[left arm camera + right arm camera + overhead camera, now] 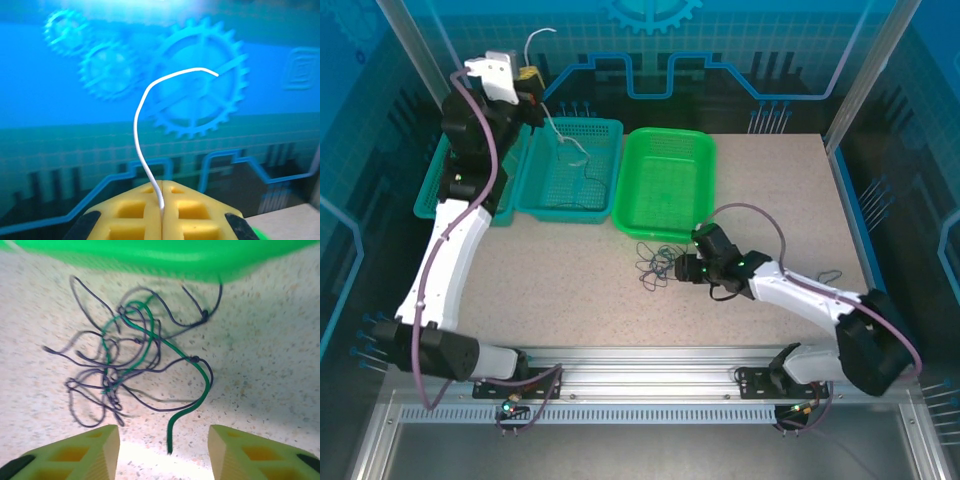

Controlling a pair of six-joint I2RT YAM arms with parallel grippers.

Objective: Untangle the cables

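**Top external.**
- The left gripper (530, 78) is raised at the upper left of the frame, above the teal basket (565, 211). It is clamped on a white cable (542, 35); one end curls upward and the rest hangs toward the basket.
- A tangle of dark cables (655, 265) is noted on the table (570, 290) at centre frame, just below the green basket (665, 133).
- The right gripper (682, 268) is held low, just right of the tangle and pointed at it. Its arm is stretched flat from the lower right and is judged the farther one.

**Left wrist.**
- The yellow pads (145, 212) are pressed together at bottom centre.
- The white cable (137, 115) is pinched between them, rising and arcing right.

**Right wrist.**
- The right gripper (164, 440) is spread wide, with nothing held.
- The tangle (115, 365) lies directly ahead, centre-left.
- A green cable (200, 375) is threaded through the tangle. Its long axis runs from upper left to lower centre, and its free end points between the fingertips.
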